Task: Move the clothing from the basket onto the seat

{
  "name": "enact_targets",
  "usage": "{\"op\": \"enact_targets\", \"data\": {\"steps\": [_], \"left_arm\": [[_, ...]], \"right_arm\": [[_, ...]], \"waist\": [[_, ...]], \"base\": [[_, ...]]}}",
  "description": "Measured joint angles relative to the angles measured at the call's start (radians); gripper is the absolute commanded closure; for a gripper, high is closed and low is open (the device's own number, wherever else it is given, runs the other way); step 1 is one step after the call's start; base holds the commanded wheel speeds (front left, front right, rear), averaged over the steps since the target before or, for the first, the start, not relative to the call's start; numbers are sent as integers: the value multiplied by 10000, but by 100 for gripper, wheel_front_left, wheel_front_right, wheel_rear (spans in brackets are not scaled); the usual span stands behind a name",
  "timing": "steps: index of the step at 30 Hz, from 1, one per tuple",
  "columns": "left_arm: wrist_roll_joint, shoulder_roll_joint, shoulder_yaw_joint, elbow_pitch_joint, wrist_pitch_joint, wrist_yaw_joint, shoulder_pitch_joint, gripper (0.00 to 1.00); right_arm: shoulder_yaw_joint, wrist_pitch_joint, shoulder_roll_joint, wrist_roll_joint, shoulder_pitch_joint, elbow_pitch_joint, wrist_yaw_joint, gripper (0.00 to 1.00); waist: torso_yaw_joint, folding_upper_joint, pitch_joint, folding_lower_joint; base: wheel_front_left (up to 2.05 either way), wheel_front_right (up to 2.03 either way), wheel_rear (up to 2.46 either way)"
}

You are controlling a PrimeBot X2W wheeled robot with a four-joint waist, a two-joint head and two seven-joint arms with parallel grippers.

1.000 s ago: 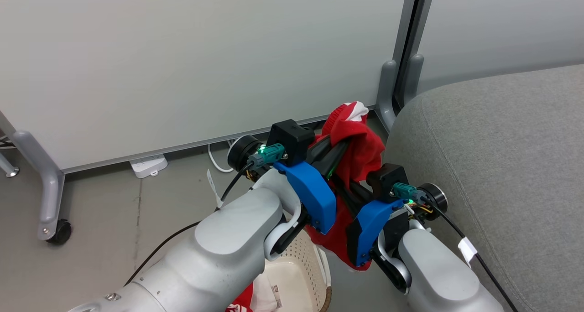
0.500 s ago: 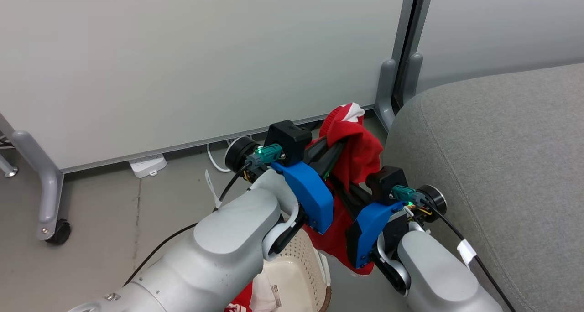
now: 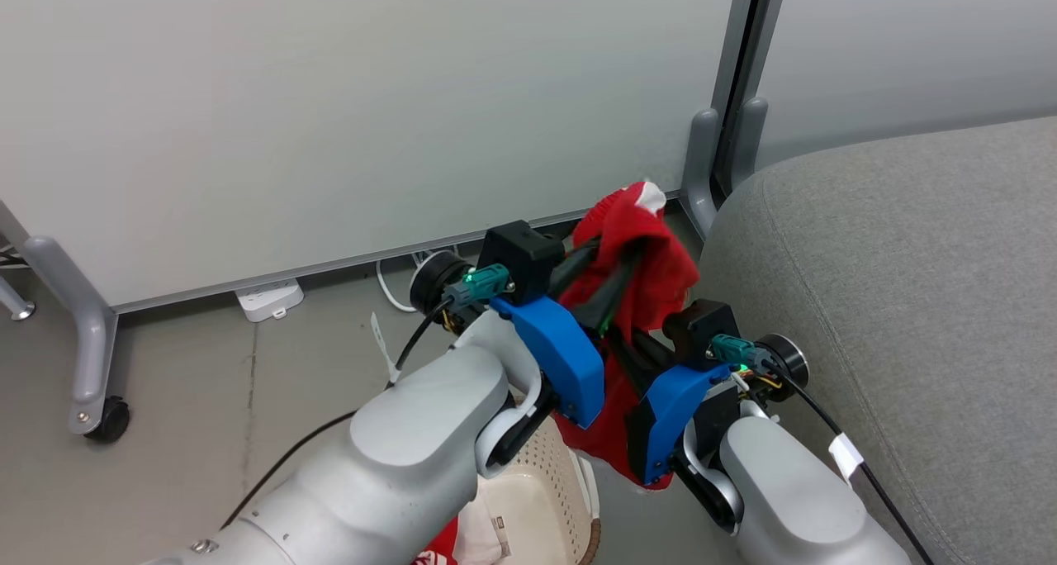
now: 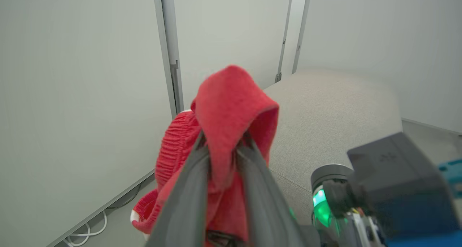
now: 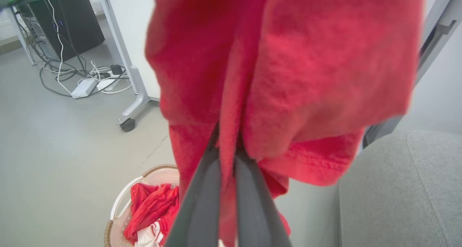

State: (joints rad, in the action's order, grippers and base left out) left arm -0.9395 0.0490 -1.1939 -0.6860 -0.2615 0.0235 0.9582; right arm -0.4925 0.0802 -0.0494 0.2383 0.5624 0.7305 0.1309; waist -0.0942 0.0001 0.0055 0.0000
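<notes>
Clothing count: we count two red garments, one lifted and one lying in the basket.
Held garment (image 3: 642, 247): red, with a ribbed band and a patch of white at its top. It hangs in the air between the two grippers, above the floor and just beside the seat's rounded edge. Whether it brushes the upholstery we cannot tell.
Second garment (image 5: 151, 203): red with white and striped trim, crumpled inside the basket.
Basket (image 5: 117, 203): we see one, cream-white and perforated with a brown rim, standing on the floor below the arms. It is near the seat but apart from it.
Seat (image 3: 892, 301): we see one, large and light grey, to the robot's right, with nothing lying on the part we see.
Grippers: we count two, both raised and close together.
Left gripper (image 4: 223, 146): its two dark fingers (image 4: 187, 189) are drawn nearly together, with only a narrow gap, and a fold of the held garment is pinched in it. The cloth loops up over the tips.
Right gripper (image 5: 227, 146): its fingers (image 5: 204, 196) are likewise pressed close on a pleat of the same garment, which drapes above and around them.
Surroundings: white partition panels (image 3: 372, 94) stand behind on a grey castor foot (image 3: 91, 367). A power strip (image 3: 268, 299) lies on the floor at the panel's base, and in the right wrist view a dark computer case (image 5: 77, 19) sits among cables farther off.
</notes>
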Motion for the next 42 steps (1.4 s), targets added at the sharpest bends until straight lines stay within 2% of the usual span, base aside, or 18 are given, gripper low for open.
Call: {"op": "enact_targets", "data": {"steps": [5, 8, 14, 20, 27, 32, 42], "left_arm": [[199, 36, 602, 63, -2, -370, -678, 0], [792, 316, 1239, 441, -4, -508, -1317, 0], [2082, 871, 3141, 1732, -12, -600, -3409, 0], [3716, 968, 4909, 2924, -12, -899, -5448, 0], [4895, 846, 6696, 3733, -12, -1058, -7007, 0], [5453, 713, 7357, 3810, -12, -1241, -7570, 0], [6061, 531, 7889, 3787, -12, -1482, -7770, 0]], "right_arm": [[4, 84, 0, 31, -9, 6, 0, 100], [15, 113, 0, 31, -38, 13, 0, 100], [372, 217, 0, 8, -74, 54, 0, 100], [663, 267, -2, -50, -138, 54, 0, 100], [673, 259, 0, -88, -266, -69, 0, 100], [706, 244, 0, -81, -303, -115, 0, 100], [788, 198, 2, -92, -363, -261, 0, 100]], "waist": [[-5, 0, 7, 0], [-41, 0, 6, 0], [-19, 0, 7, 0], [54, 0, -41, -1], [52, 0, -40, -1], [67, 0, -11, -1], [-17, 0, 52, -1]], "base": [[0, 0, 0], [0, 0, 0], [0, 0, 0], [0, 0, 0], [0, 0, 0], [0, 0, 0], [0, 0, 0]]}}
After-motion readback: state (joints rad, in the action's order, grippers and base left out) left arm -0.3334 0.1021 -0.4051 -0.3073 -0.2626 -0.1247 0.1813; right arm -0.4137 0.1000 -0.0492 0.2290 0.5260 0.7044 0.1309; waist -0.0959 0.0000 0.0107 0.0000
